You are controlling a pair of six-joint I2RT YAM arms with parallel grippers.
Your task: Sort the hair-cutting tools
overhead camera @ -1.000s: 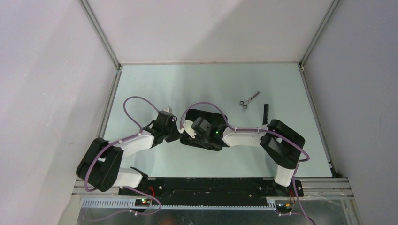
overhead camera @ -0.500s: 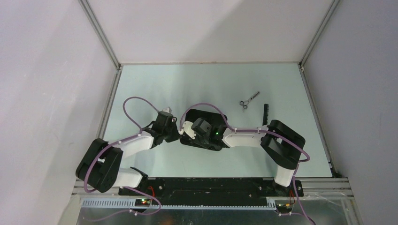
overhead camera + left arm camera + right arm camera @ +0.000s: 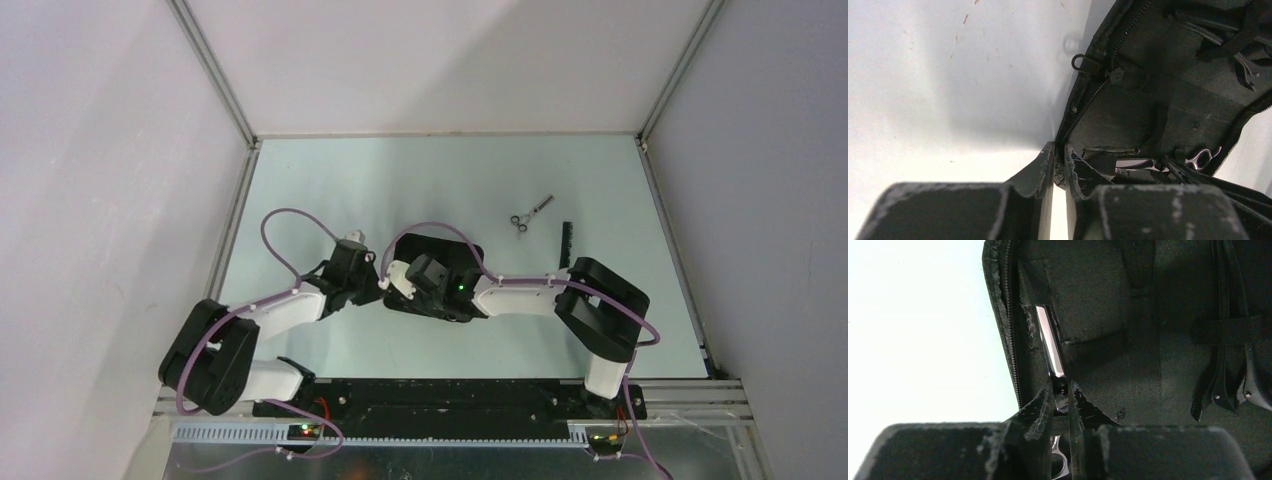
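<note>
Left gripper (image 3: 1058,151): at the case's left rim, fingers almost together with the zipped edge at their tips. I cannot tell whether they actually pinch it.
Risk, left: if that rim is not held, the case will likely slide or fold when the blade is pushed in.
Case (image 3: 445,246): black, lying open mid-table, with the right wrist over it.
Right gripper (image 3: 1060,392): pressed together on the held scissors (image 3: 1049,345) at the pivot. The blade tip is entering a fabric pocket (image 3: 1088,342) beside the near-side zip, with the rings toward the right.
Risk, right: the tip may snag the pocket mouth or slip beside it. Because the grip is at the pivot, the scissors could swivel.
Clips (image 3: 1220,365): thin and black, tucked under a strap (image 3: 1233,325) on the case's far half.
Loose scissors (image 3: 530,213): on the table (image 3: 330,190), right of the case and farther back, not yet stowed.
Comb (image 3: 566,243): black, right of the case and just near of the loose scissors, also unstowed.
</note>
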